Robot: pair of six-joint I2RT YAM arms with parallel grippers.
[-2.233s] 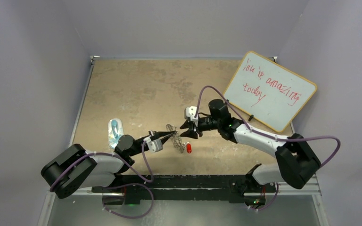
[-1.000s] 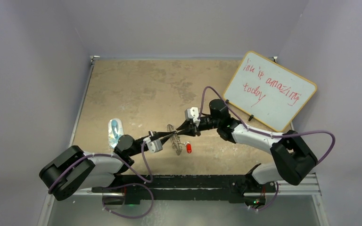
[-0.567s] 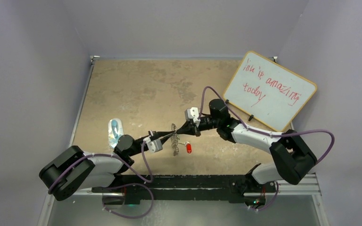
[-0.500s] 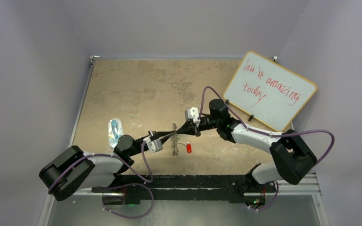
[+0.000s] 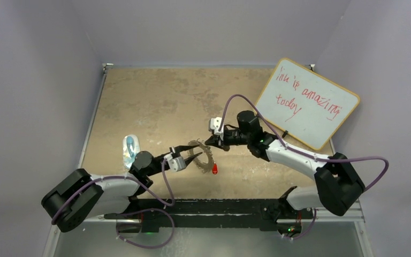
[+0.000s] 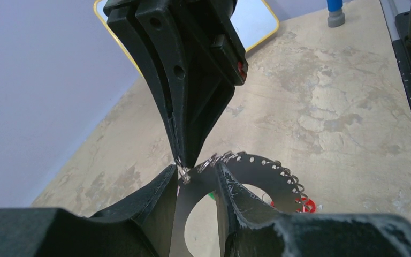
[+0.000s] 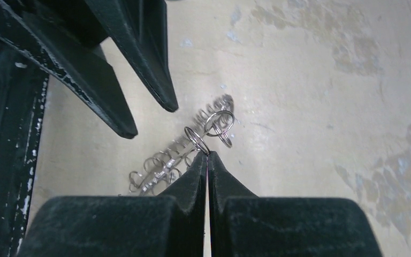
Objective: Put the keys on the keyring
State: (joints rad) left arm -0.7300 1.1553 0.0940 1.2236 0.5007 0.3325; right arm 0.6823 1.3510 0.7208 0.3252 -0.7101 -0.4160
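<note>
While your right fingers [image 7: 192,182] clamp keyring [image 6: 262,170] rim loop, left fingers [image 6: 155,209] stand apart, both on one side of ring.

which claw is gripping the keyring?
The right claw, shut on a small loop at the rim of the keyring. The left claw stands open, both fingers on one side of it.
</note>
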